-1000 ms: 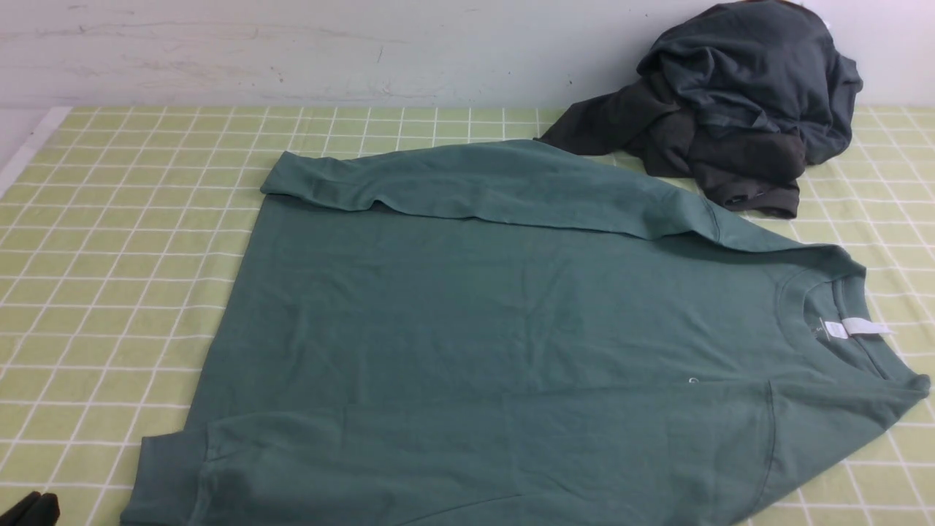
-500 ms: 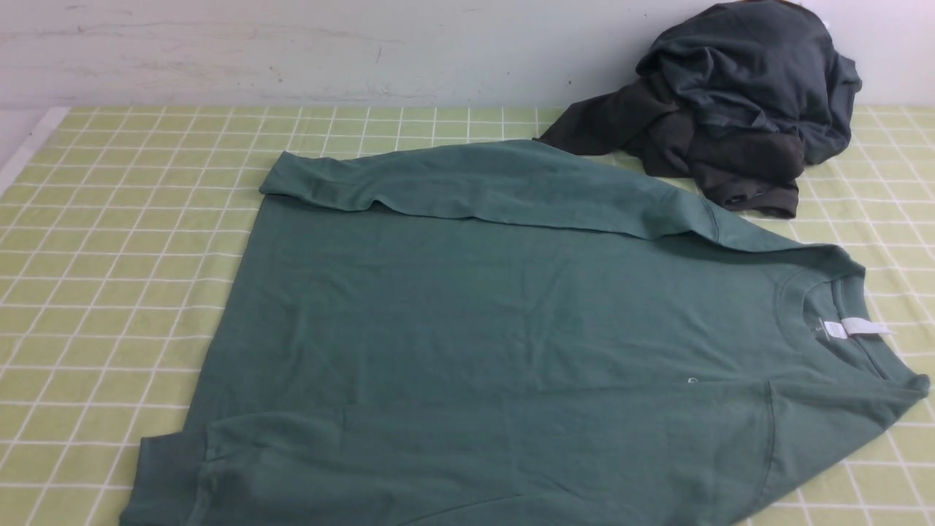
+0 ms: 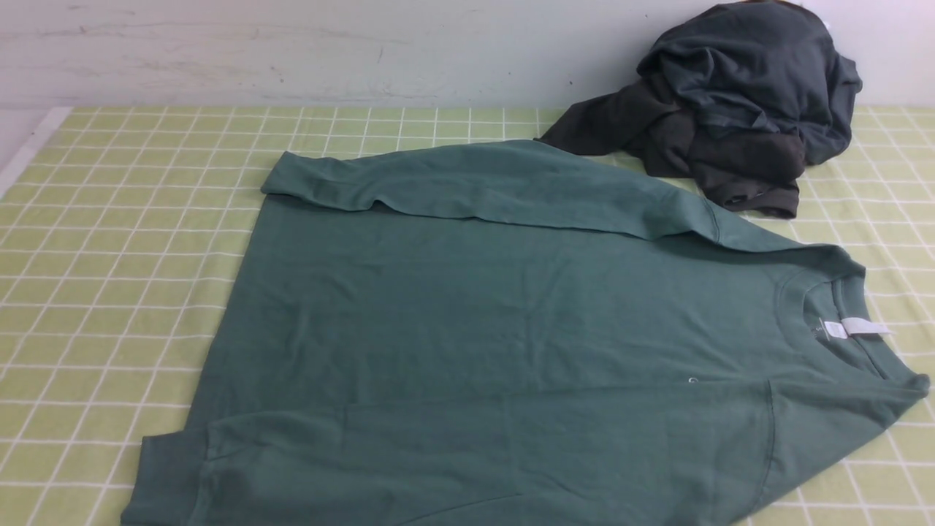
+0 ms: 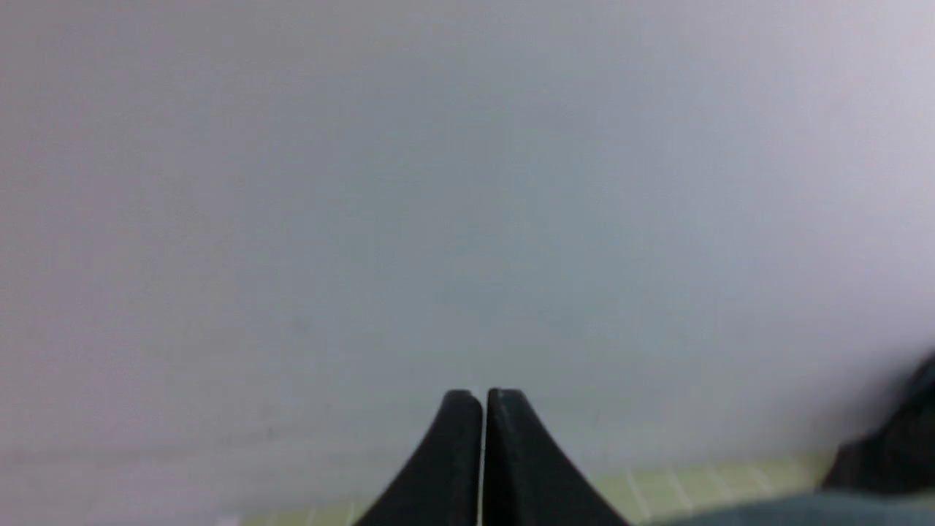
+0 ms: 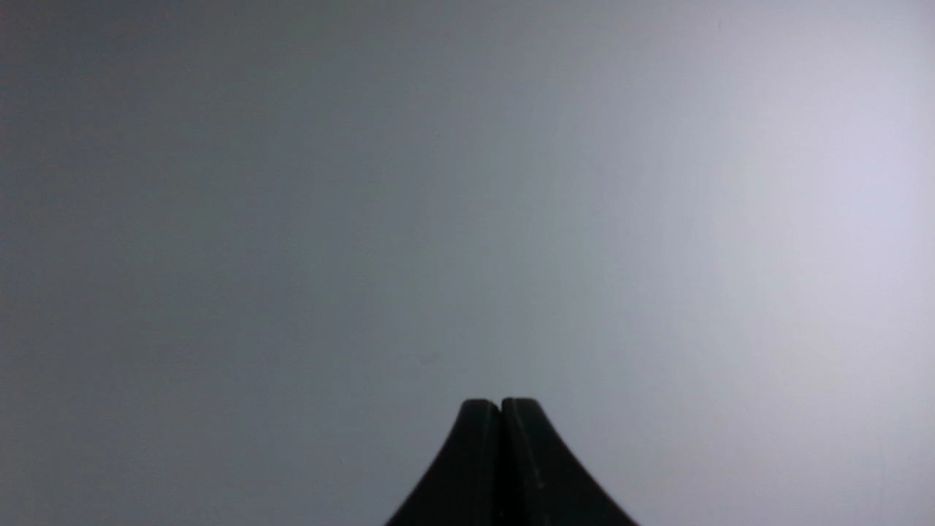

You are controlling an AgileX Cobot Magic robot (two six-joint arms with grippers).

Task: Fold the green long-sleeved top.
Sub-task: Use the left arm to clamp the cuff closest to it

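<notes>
The green long-sleeved top [image 3: 482, 329] lies flat across the checked tablecloth, its neck and white label [image 3: 851, 327] to the right and its hem to the left. Both sleeves are laid over the body, one along the far edge [image 3: 467, 186] and one along the near edge [image 3: 453, 453]. Neither gripper shows in the front view. My left gripper [image 4: 483, 394] is shut and empty, facing the pale wall, with a sliver of the top [image 4: 789, 511] low in its view. The right gripper [image 5: 501, 402] is shut and empty too, with only wall before it.
A heap of dark charcoal-grey garments [image 3: 730, 109] sits at the back right against the wall, one dark sleeve reaching toward the green top's far edge. The yellow-green checked cloth [image 3: 109, 256] shows bare on the left; its left edge [image 3: 29, 150] runs by a white border.
A black gripper tip at the bottom left corner of the front view has withdrawn out of the picture. The top has not moved.
</notes>
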